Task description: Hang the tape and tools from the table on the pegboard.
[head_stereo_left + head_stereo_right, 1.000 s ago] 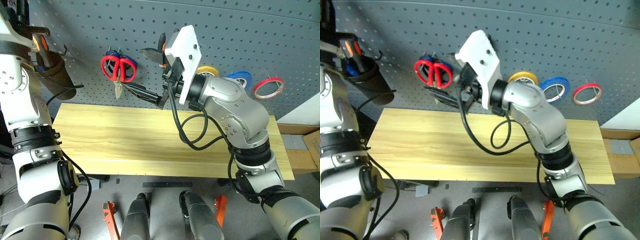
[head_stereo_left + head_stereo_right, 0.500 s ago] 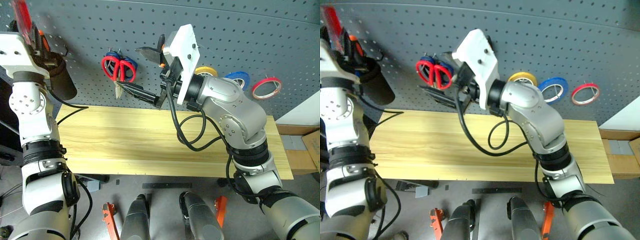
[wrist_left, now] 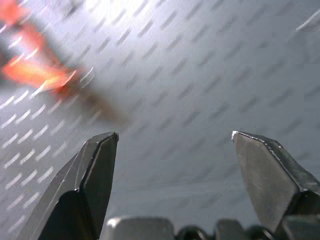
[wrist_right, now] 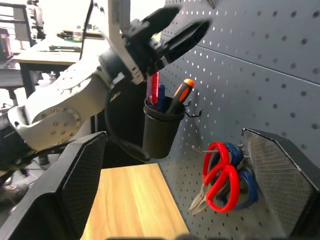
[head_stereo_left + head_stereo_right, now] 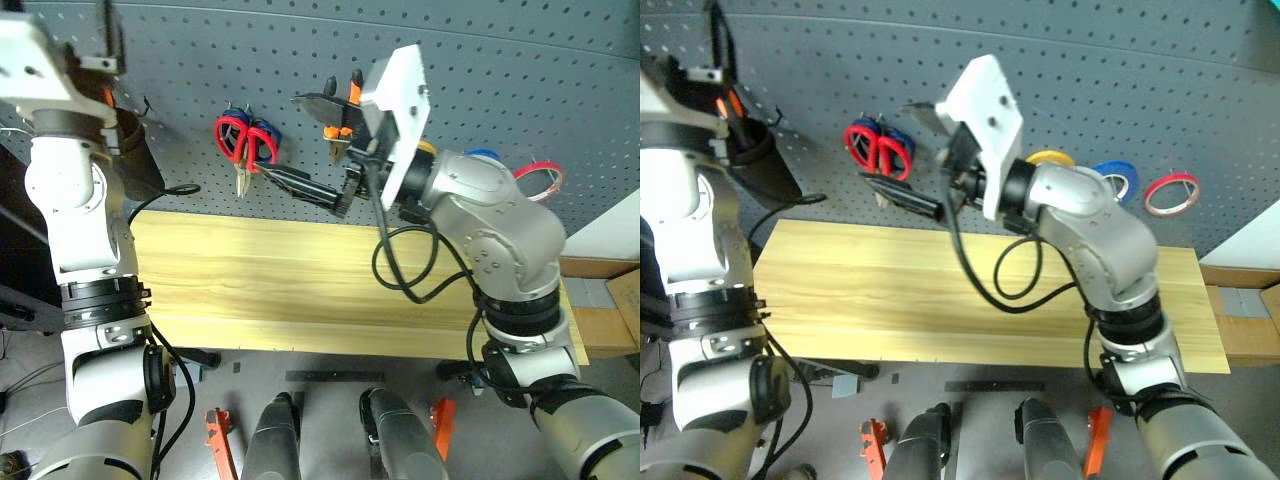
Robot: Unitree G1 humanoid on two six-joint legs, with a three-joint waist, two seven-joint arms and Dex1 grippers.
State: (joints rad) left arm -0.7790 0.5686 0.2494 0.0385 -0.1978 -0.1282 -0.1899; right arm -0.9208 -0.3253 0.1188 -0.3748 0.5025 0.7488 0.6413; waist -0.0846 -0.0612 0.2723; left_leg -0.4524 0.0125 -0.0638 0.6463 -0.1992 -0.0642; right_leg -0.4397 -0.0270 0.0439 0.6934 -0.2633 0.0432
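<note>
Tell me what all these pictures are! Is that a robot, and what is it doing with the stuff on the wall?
Yes, it's a robot with two arms. Two pictures come from cameras in its head, looking down over a wooden table. The other two come from small cameras on its wrists, so you see black fingers poking up.

Behind the table is a grey pegboard, a wall full of little holes with hooks. Hanging there are red scissors, pliers, a thin red tape ring, plus a black cup holding screwdrivers, one with a red handle.

The left gripper is up above that cup, open and holding nothing. The right gripper is open too, near the scissors, also not holding anything.
</note>
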